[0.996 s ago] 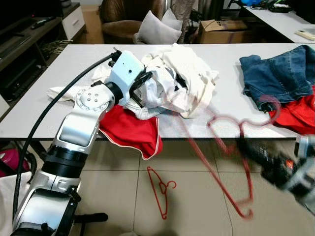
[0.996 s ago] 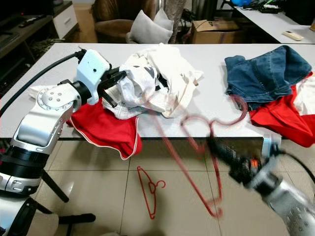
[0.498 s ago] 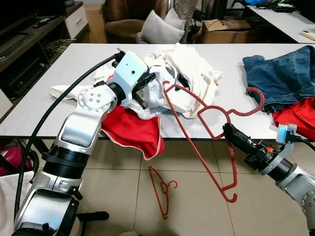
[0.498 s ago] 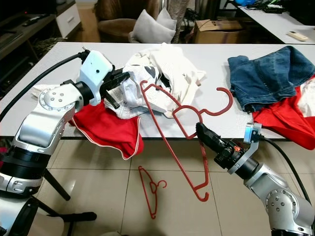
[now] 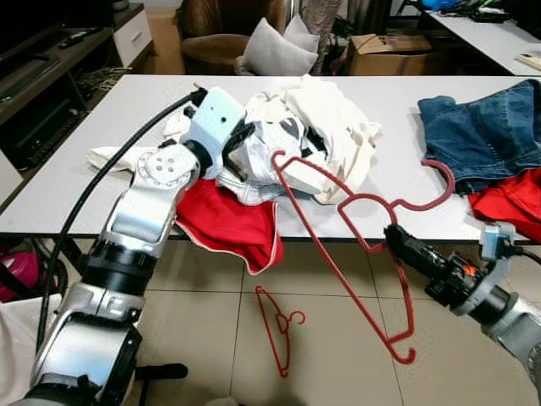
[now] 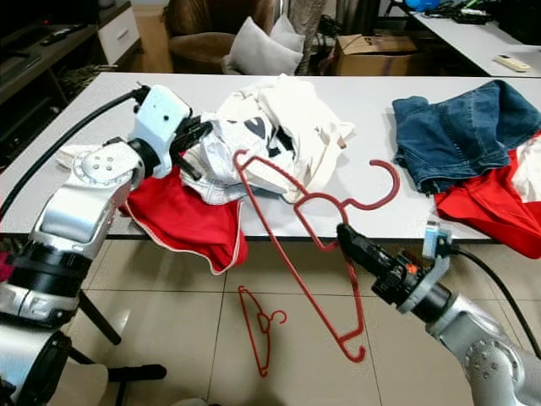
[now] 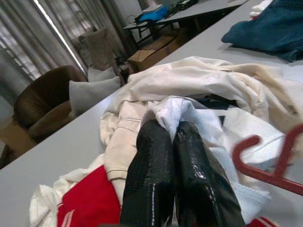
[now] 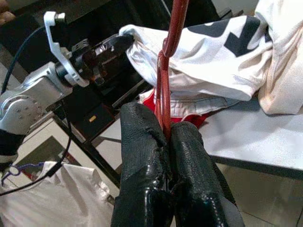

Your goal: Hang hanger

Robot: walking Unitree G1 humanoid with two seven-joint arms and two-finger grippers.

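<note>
Holding the red hanger [image 5: 355, 237] clamped at its neck, the right gripper [image 5: 397, 239] sits lower right; the hanger's shoulder reaches up-left toward the white shirt [image 5: 279, 156], pinched tight by the left gripper [image 5: 241, 139], centre-left.

A grey table [image 5: 127, 110] carries blue jeans [image 5: 482, 131] at its right end, with a red cloth [image 5: 507, 199] just below them at the edge. Another red cloth [image 5: 232, 224] droops over the front edge. Behind stand a brown armchair [image 5: 211, 30] with a grey cushion [image 5: 275, 55], and a cardboard box [image 5: 389, 52].
</note>
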